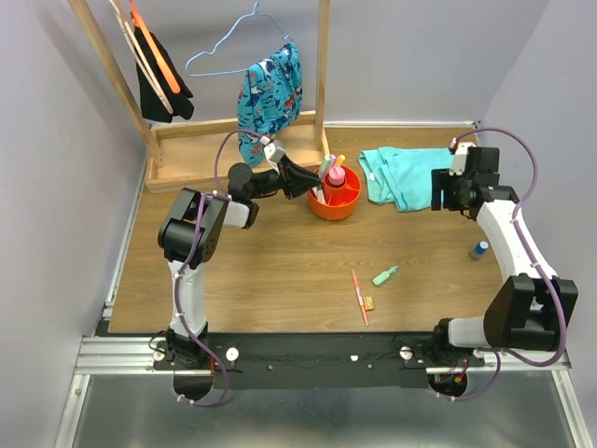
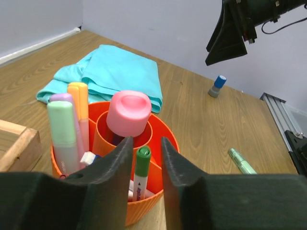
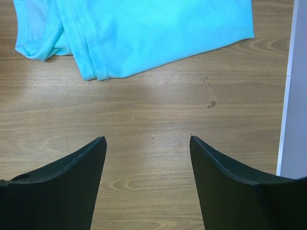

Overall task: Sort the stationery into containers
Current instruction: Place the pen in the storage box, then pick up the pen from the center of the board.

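- Left wrist view: left claw (image 2: 146,140) slightly parted around green-capped pen (image 2: 142,165), which stands in orange bowl (image 2: 148,208) beneath it.
- Right claw (image 3: 147,139) gapes, empty.
- Unsorted, well away from both claws: red pen (image 1: 358,297), green highlighter (image 1: 385,275), eraser (image 1: 369,302).

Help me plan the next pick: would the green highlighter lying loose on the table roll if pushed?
Probably: the green highlighter looks rounded and lies on its side on the smooth table. Short and plastic-looking, it should stay stiff and light.
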Available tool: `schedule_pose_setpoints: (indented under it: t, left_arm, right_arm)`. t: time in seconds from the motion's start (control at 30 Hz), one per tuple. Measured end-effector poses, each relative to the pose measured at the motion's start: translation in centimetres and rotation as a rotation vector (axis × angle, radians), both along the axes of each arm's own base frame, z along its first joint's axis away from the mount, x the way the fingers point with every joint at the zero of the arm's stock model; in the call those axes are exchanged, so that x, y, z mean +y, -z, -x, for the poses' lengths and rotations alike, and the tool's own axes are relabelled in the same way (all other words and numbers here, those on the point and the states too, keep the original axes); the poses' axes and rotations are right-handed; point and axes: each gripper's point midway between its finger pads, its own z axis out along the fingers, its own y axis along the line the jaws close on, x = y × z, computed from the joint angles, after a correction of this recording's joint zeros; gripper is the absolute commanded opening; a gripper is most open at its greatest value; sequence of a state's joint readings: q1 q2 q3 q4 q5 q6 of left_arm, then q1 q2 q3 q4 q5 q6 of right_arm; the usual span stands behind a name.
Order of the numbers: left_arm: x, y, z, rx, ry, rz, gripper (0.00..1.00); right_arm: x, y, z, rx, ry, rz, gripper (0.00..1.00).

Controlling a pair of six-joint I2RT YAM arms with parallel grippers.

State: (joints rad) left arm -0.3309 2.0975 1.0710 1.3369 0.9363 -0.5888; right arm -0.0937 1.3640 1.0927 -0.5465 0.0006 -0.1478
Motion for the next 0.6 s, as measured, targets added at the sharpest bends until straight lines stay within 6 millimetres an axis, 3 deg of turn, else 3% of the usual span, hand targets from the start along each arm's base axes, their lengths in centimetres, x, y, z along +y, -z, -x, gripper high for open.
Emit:
schedule_pose_setpoints:
  t: [0.4,0.47,0.6]
  left_arm:
    - [2.5,-2.7,0.9,-0.038,-0.016,-0.003,0.48]
    - [3.2,-3.8,1.5,-0.055,-0.012,-0.016,0.49]
    - [5.7,-7.3,3.2,-0.129,-0.024,-0.069,0.51]
  right_arm:
    - [1.4,-0.1,0.6,0.0,-0.069,-0.044,0.77]
    - [2.5,-0.1,1.0,0.014,-0.147,-0.074,0.77]
    - [6.8,0.0,1.8,0.037,-0.396,-0.081,0.75]
